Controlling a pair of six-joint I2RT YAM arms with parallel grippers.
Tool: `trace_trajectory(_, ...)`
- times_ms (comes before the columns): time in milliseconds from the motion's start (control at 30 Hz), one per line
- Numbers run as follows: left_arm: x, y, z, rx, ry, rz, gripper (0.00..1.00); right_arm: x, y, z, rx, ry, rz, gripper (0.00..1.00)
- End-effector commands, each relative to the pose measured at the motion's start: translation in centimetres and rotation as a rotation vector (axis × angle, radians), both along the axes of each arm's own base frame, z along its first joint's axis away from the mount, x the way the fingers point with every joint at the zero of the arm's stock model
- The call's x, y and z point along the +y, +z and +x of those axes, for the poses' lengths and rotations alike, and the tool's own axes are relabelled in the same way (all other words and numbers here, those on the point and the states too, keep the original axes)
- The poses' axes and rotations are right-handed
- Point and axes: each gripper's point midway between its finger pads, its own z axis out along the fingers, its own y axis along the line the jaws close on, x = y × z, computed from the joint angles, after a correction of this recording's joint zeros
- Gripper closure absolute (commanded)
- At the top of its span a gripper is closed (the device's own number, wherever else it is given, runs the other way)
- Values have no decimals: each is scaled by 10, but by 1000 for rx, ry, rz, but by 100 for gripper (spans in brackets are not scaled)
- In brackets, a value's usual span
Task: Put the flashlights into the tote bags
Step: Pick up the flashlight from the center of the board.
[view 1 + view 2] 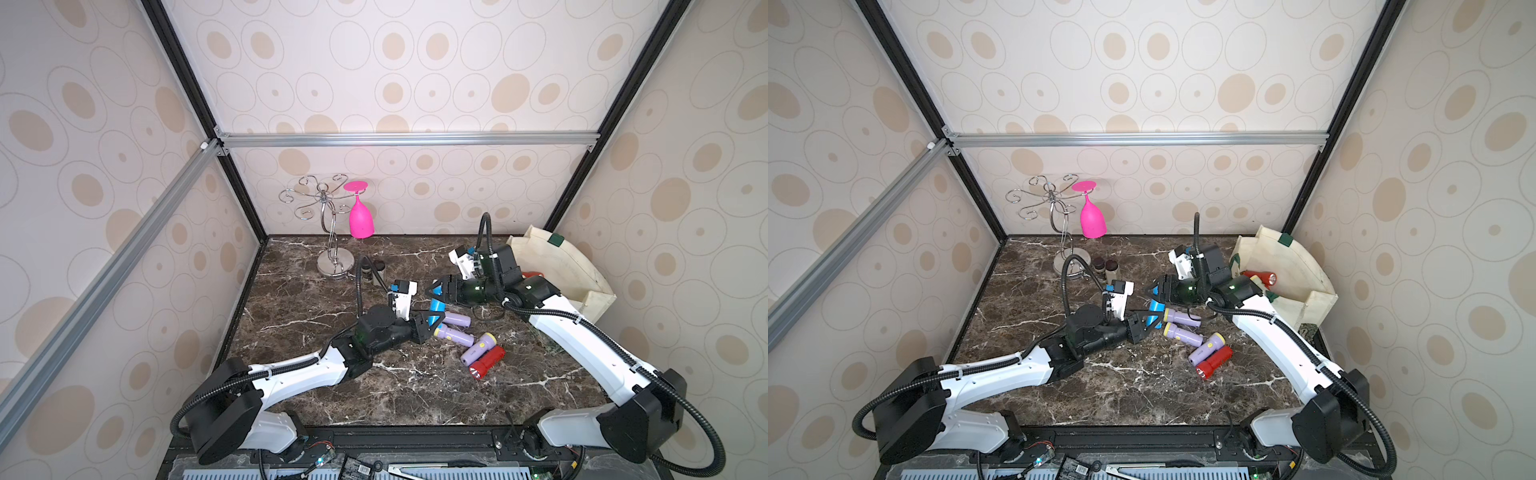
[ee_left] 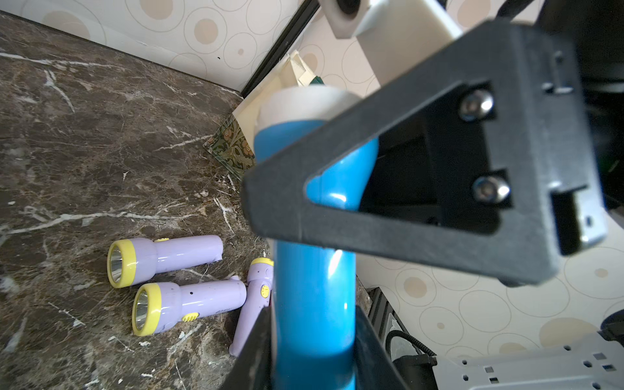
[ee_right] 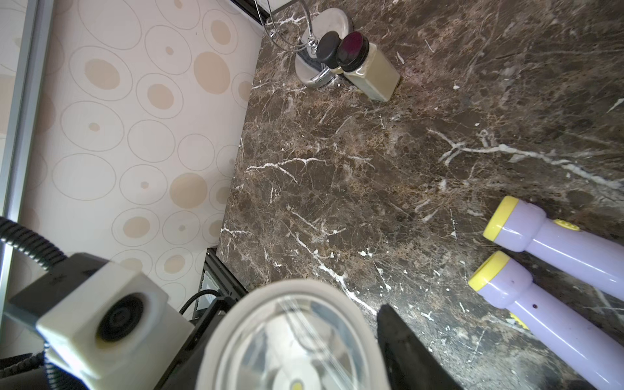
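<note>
big torch: clear round lens, very close
lilac torches: two, side by side
jars: two, eleven o'clock on the table

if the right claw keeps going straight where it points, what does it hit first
The blue flashlight: its head sits at the tips of the right claw, with the left claw gripping its other end.

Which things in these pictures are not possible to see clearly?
- Tote bag inside, both top views: right arm and bag wall hide most.
- Right end effector contact with blue flashlight, wrist views: blurred, cut off by edge.
- Third lilac flashlight, left wrist view: partly behind blue flashlight.
</note>
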Motion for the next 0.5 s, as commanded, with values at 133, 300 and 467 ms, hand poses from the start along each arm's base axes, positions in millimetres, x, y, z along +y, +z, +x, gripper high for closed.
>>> trace_trajectory(133,-3,26,-2,-48,-6,-55,100,8,25,0,-61,14,76,66)
trace_trajectory(300,-1,27,0,-51,9,-44,87,8,31,-1,-76,21,80,80)
trace_trajectory(467,6,25,3,-51,51,-17,13,-13,33,-1,-134,-11,-52,94)
